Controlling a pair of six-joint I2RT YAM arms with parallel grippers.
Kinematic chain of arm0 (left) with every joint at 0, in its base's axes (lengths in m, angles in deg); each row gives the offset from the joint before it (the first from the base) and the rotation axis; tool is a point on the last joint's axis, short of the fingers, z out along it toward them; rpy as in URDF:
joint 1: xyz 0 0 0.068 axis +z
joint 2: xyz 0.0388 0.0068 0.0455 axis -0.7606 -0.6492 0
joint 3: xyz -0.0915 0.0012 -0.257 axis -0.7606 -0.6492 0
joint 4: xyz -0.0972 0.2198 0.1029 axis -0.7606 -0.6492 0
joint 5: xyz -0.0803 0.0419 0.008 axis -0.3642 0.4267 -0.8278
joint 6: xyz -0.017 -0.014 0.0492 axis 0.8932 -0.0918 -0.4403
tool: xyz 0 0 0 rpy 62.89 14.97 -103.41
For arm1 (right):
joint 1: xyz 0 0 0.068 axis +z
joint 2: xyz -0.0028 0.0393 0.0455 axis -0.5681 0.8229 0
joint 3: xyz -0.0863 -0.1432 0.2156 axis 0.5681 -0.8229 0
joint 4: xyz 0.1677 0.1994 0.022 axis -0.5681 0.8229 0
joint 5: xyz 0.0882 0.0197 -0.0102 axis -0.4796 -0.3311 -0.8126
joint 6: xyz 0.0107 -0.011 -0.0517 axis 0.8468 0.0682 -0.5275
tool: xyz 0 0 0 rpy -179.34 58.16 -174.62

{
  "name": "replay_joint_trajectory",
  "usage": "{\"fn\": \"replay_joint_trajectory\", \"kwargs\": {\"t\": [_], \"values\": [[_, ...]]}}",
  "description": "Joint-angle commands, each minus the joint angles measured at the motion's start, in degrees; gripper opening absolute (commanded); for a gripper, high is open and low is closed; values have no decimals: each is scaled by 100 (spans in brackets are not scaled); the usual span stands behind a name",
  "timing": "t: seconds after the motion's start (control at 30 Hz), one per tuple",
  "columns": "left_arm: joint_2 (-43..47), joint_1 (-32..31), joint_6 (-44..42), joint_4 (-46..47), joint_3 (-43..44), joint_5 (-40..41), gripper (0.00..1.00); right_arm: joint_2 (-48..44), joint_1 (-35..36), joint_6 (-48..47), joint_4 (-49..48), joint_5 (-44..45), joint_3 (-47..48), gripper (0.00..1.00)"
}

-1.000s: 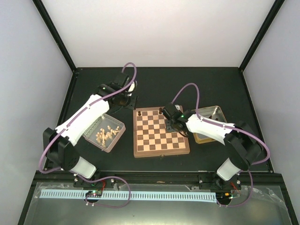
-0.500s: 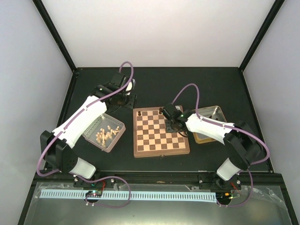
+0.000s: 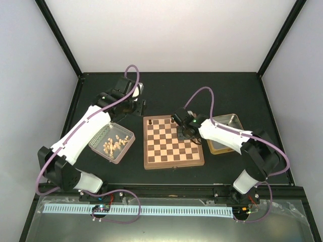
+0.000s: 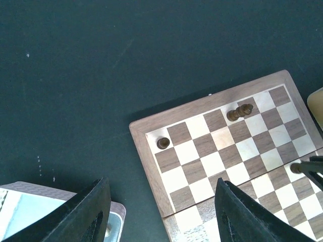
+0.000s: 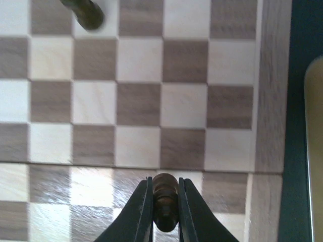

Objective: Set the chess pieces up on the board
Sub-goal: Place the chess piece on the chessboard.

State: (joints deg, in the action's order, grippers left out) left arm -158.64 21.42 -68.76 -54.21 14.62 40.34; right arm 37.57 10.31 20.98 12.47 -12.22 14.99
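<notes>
The wooden checkered board (image 3: 174, 142) lies at the table's middle. Two dark chess pieces stand on its far row, one on the far left corner square (image 3: 151, 122) and one near the middle (image 3: 173, 121). Both show in the left wrist view, the corner piece (image 4: 163, 143) and the taller piece (image 4: 239, 112). My right gripper (image 3: 183, 134) is over the board's far right part, shut on a dark brown piece (image 5: 165, 201) held just above the squares. My left gripper (image 4: 161, 217) is open and empty, above the black table beside the board's far left corner.
A clear tray (image 3: 112, 142) with several cream pieces sits left of the board. A metal tray (image 3: 225, 132) sits right of the board, under my right arm. Another dark piece (image 5: 86, 12) stands ahead of the right gripper. Black frame posts stand at the back corners.
My left arm has drawn back and left, away from the board's far left corner. My right gripper has shifted slightly toward the board's far side with the piece still in it.
</notes>
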Motion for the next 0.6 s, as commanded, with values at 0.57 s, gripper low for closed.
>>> {"fn": "replay_joint_trajectory", "kwargs": {"t": [0.57], "values": [[562,184,-209,383,-407,52,60,1466,-487,-625,134,199,2076,6]]}}
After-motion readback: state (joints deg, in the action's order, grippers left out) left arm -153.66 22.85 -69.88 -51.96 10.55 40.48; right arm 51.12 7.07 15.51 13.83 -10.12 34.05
